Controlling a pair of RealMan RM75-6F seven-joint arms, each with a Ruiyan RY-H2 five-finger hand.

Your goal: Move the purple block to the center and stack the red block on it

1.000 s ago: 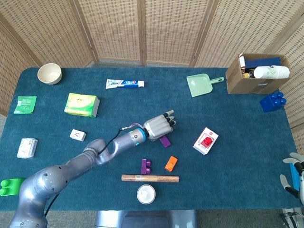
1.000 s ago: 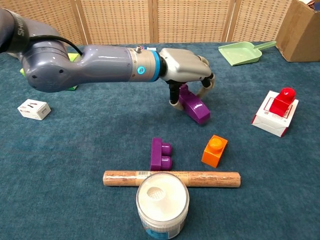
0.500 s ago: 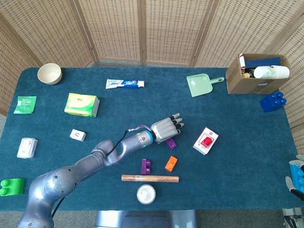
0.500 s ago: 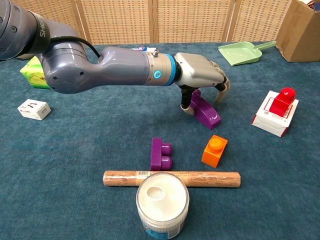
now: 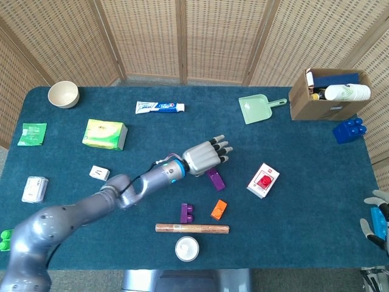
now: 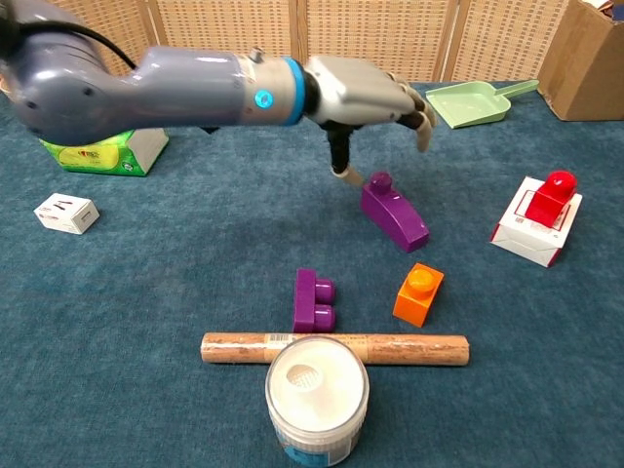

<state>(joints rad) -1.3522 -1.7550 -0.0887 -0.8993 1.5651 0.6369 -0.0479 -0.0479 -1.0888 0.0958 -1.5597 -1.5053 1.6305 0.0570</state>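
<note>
- The left hand (image 6: 366,93) is lifting up and away from the purple block (image 6: 394,214), its fingers spread and holding nothing; a moment ago those fingers were wrapped low around the block, and now only the thumb tip is hanging just by the block's far end.
- The block is lying free on the cloth near the table's middle, tilted with its stud pointing up and back, a little further right than it was a second ago, so the hand has carried it over and let go.
- In the head view the same left hand (image 5: 205,156) is hovering just up-left of the purple block (image 5: 215,179), no longer covering it.
- The red block (image 6: 553,194) is sitting untouched on a small white box (image 6: 531,237) well off to the right of the purple one.
- A second purple block (image 6: 314,299) and an orange block (image 6: 418,292) are lying nearer the front, beside a brown roll (image 6: 334,348) and a white jar (image 6: 317,394).
- The right hand (image 5: 377,219) is barely showing at the far right table edge; I cannot tell how its fingers are set.
- To my eye, the first half of the job is looking done, and fetching the red block is what is left.
</note>
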